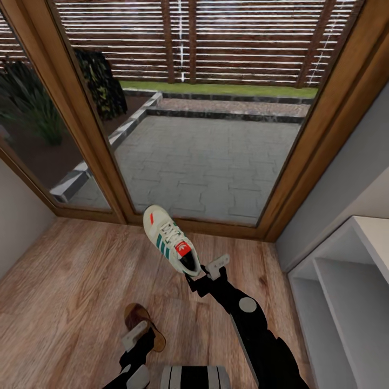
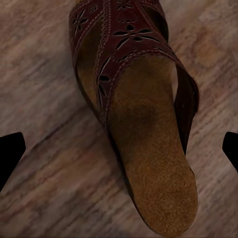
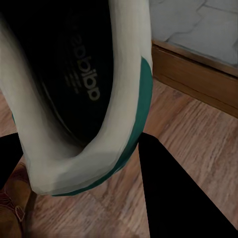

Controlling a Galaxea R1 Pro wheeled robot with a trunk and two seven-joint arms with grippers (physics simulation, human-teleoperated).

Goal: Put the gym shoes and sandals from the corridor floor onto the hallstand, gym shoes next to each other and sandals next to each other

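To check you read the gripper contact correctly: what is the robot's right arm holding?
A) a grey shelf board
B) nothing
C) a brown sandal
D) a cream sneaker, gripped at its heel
D: the right gripper clamps the heel rim of the gym shoe, which hangs above the corridor floor.

Ahead stands a big wood-framed glass door [image 1: 97, 162], its brown frame meeting the floor along a low sill [image 3: 198, 79]. Through the glass, a grey paved patio [image 1: 210, 162] spreads out, with a stone-edged step [image 1: 227, 114] behind it and a strip of green grass [image 1: 216, 89] beyond. A slatted fence [image 1: 243, 38] closes the back. Dark leafy plants [image 1: 32, 108] sit outside at left, and a grey wall [image 1: 346, 173] rises at right.
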